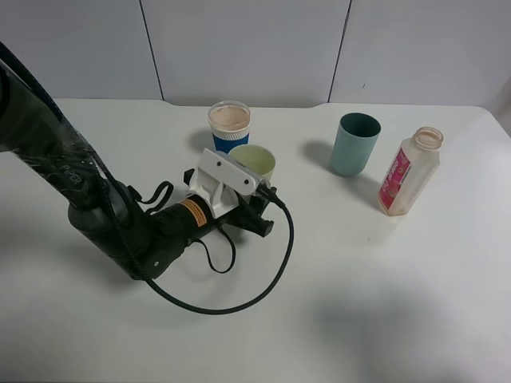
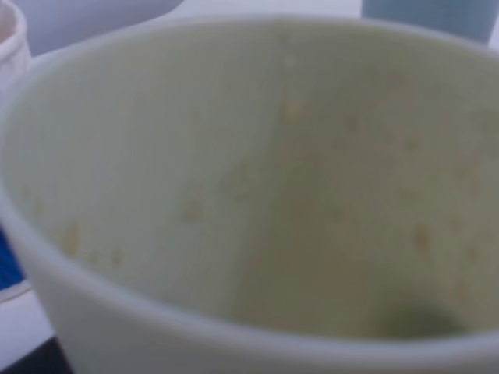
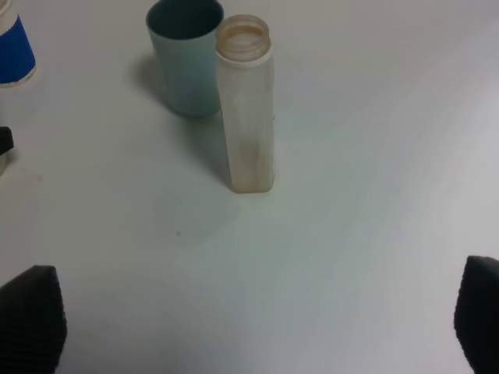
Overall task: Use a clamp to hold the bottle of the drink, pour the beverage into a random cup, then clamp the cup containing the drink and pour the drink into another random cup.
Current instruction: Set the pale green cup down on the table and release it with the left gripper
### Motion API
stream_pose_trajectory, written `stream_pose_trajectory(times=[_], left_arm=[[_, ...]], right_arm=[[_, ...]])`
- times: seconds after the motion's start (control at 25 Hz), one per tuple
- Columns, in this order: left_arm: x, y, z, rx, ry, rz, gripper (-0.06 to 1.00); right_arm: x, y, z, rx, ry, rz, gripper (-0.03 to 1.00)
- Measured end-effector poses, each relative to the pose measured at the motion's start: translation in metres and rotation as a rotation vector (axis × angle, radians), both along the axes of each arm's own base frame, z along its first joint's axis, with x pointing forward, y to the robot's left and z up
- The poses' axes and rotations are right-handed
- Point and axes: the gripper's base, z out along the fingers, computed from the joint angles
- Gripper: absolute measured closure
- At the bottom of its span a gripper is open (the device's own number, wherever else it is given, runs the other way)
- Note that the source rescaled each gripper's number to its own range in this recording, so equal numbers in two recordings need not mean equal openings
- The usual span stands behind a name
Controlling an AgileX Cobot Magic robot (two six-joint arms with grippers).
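Nearest the high camera, the left arm (image 1: 104,215) sprawls across the white table (image 1: 383,303), its black cable looping out in front, and the left clamp (image 1: 254,185) is closed tight on the pale yellow-green tumbler (image 1: 257,160), though the white wrist bracket hides the finger plates themselves. The left wrist view is filled by that tumbler's inside (image 2: 265,179), blurred, with faint specks on the wall and a dark smudge low down (liquid or shadow, cannot tell). Just behind the tumbler stands the blue-sleeved paper cup (image 1: 229,125), pale pinkish inside. Across the table, the right clamp (image 3: 257,327) is spread wide with nothing between its fingers (image 3: 30,315), only their dark tips showing at the frame corners. Beyond them stands the squarish bottle (image 3: 248,109), capless, upright, near the table's right edge, with the teal tumbler (image 3: 185,54) just behind.
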Motion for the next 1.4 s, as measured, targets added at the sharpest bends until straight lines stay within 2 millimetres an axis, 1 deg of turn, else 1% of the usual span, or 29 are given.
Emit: stream_pose_trajectory(times=[0.24,0.4,1.4], left_arm=[[0.011,-0.011,0.003,-0.036,-0.027,-0.005,0.92],[0.013,-0.015,0.005,-0.05,-0.035,-0.016,0.92],[0.014,-0.016,0.006,-0.055,-0.035,-0.016,0.92]], right_arm=[[0.0,0.0,0.0,0.0,0.0,0.0,-0.03],[0.0,0.0,0.0,0.0,0.0,0.0,-0.03],[0.0,0.0,0.0,0.0,0.0,0.0,-0.03]])
